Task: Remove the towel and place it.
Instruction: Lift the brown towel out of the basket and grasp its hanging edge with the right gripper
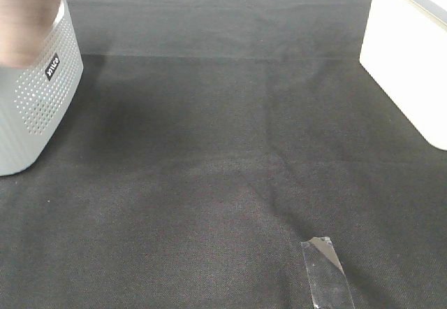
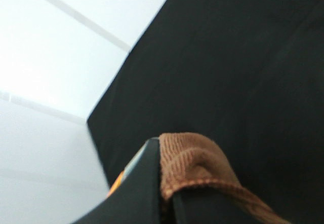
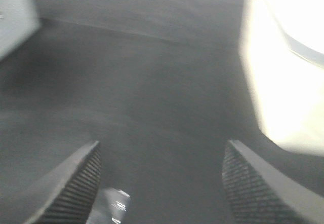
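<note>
The left gripper (image 2: 167, 196) is clamped on a fold of the brown towel (image 2: 195, 163) – hem and ribbed pile bulge out between its fingers. From the high camera the towel shows only as a brown blur at ten o'clock, over the rim of the grey basket (image 1: 35, 106). The bare black cloth (image 1: 223, 148) spreads from there toward four o'clock, so I judge that is the way the carry must go. How the towel's long side hangs I cannot tell. The right gripper (image 3: 159, 183) hangs wide apart and empty – high above the table, well apart from the towel.
</note>
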You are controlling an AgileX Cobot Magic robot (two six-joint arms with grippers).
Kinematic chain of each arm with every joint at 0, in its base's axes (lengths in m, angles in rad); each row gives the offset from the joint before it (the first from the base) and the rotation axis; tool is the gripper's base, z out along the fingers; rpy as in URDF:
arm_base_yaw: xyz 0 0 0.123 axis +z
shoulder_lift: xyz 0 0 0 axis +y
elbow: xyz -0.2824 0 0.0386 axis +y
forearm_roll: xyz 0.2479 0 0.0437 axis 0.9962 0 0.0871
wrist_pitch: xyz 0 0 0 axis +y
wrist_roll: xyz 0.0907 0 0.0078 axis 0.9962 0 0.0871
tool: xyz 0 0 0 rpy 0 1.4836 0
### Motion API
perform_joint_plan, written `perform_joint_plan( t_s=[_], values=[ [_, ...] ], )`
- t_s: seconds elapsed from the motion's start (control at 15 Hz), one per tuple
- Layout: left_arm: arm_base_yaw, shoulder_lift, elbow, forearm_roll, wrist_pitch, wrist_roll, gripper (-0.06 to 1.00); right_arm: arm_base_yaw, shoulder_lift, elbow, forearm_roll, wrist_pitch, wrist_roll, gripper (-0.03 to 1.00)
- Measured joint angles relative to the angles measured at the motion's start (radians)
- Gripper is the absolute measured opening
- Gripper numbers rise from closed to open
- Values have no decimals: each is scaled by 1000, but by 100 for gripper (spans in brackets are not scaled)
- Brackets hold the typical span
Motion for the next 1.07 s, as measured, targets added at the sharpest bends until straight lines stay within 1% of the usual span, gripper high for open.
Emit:
perform_joint_plan(
  t_s=[0.13, 0.27, 0.4, 0.47, 0.53, 0.6, 0.67, 0.8, 0.87, 0.93, 1.07],
  values=[
    [-90, -1, 1, -2, -2, -2, 0, 0, 164, 0, 241, -46, -309, 67],
    [-155, -1, 1, -7, 5, -6, 0, 0, 373, 0, 507, -66, -619, 67],
    [-210, -1, 1, -23, 5, -8, 0, 0, 567, 0, 719, -70, -912, 69],
    [-220, -1, 1, -33, 5, -9, 0, 0, 617, 0, 775, -70, -981, 71],
    [-231, -1, 1, -56, 5, -9, 0, 0, 711, 0, 871, -65, -1098, 75],
    [-237, -1, 1, -76, 5, -9, 0, 0, 790, 0, 973, -47, -1207, 77],
    [-237, -1, 1, -96, 5, -9, 0, 0, 865, 0, 1057, -3, -1319, 78],
    [-237, -1, 1, -121, 5, -9, 0, 7, 1021, 0, 1211, 109, -1497, 79],
    [-237, -1, 1, -142, 5, -9, 0, 69, 1145, -43, 1267, 153, -1585, 79],
    [-237, -1, 1, -147, 5, -9, 0, 116, 1209, -81, 1269, 158, -1610, 79],
    [-237, -1, 1, -162, 5, -9, 0, 194, 1308, -169, 1274, 159, -1623, 79]
  ],
)
